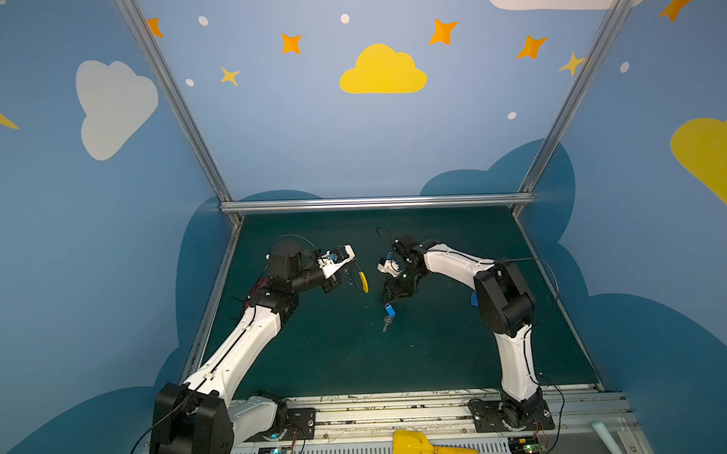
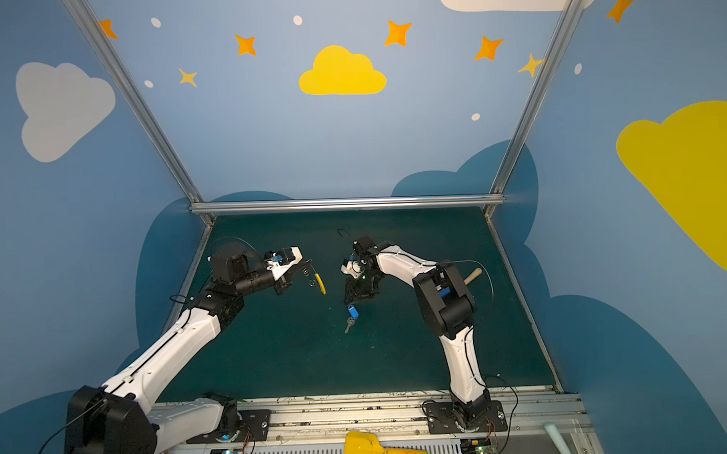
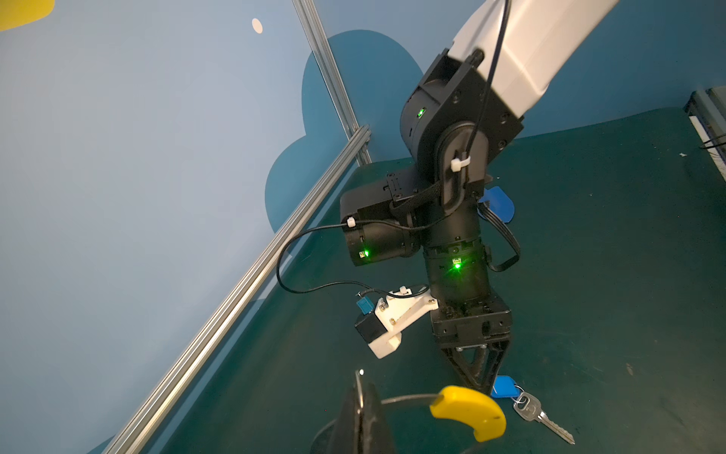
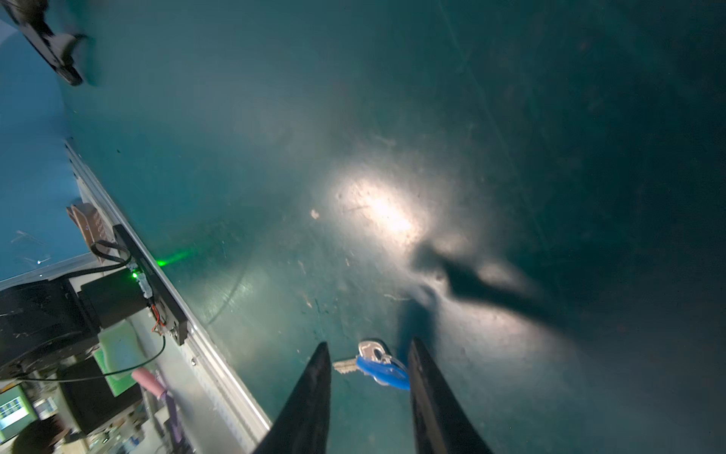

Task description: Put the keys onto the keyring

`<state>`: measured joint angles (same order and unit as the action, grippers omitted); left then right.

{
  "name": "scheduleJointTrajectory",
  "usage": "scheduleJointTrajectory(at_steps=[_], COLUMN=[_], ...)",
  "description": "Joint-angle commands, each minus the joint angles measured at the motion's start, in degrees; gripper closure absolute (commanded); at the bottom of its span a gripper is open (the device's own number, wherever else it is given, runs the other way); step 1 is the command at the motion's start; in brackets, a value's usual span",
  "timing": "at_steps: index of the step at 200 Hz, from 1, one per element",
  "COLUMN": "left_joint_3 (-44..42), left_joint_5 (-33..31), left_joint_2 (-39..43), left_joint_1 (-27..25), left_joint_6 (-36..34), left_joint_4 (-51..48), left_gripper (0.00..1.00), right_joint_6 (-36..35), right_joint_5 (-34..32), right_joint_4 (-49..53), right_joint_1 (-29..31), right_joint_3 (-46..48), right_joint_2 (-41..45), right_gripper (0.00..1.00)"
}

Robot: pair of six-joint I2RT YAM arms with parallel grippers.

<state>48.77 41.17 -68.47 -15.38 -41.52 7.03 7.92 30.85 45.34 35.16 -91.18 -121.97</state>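
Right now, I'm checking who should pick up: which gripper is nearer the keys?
Right. The right gripper hangs just over the keys, jaws open either side of them. The left gripper is well off to the left, shut on the keyring.

No text, brand, number or sign can be read in any view. In the left wrist view, a small yellowish part [image 3: 456, 260] beside a green light on the other arm's black housing is too small to make out. In the right wrist view, a small lit screen [image 4: 13, 410] beyond the table's edge shows rows of pale marks, blurred beyond reading. Any stamp on the keys [image 3: 528, 408] is too small to tell.
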Motion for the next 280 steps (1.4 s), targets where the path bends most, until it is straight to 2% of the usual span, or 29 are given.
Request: scheduleJointTrajectory(at_steps=[1, 21, 42, 79, 104, 136, 149, 187, 220, 280], left_joint_3=[-0.66, -0.73, -0.8, -0.95, -1.09, -1.16, -1.31, -1.31, -1.26, -1.06], left_joint_5=[1.41, 1.9, 2.55, 3.35, 3.72, 3.84, 3.83, 3.75, 3.13, 2.13], left_joint_2=[0.97, 0.73, 0.36, -0.11, -0.17, 0.08, 0.35, 0.9, 1.58, 2.89], left_joint_1=[0.43, 0.52, 0.61, 0.7, 0.74, 0.79, 0.76, 0.7, 0.73, 0.94], left_joint_6=[0.32, 0.3, 0.3, 0.38, 0.47, 0.65, 0.64, 0.82, 0.03, -0.85], left_joint_4=[-0.22, -0.09, 0.26, 0.8, 0.97, 0.88, 0.8, 0.81, -0.35, -1.23], left_gripper=[0.96, 0.96, 0.96, 0.96, 0.96, 0.96, 0.96, 0.96, 0.96, 0.96], right_joint_6=[-1.38, -4.41, -7.24, -10.06, -10.66, -7.82, -6.07, -4.73, -13.91, -39.28], right_joint_5=[1.35, 4.26, 7.48, 7.47, 5.58, -0.17, -3.44, -5.59, -9.6, -14.94], right_joint_4=[5.19, 4.17, 4.88, 7.58, 11.61, 10.11, 9.89, 3.51, 2.08, -7.81], right_joint_1=[0.73, 1.64, 2.43, 3.26, 2.81, 1.96, 1.58, 2.49, 2.81, 3.65], right_joint_3=[-1.73, -0.22, 1.48, 7.04, 9.45, 12.41, 12.14, 11.09, 11.71, 18.75], right_joint_2=[-1.06, 1.02, 2.78, 6.66, 6.7, 10.55, 10.85, 11.35, 12.42, 18.24], right_gripper=[0.7, 0.75, 0.84, 0.96, 0.99, 0.95, 0.9, 0.79, 0.77, 0.78])
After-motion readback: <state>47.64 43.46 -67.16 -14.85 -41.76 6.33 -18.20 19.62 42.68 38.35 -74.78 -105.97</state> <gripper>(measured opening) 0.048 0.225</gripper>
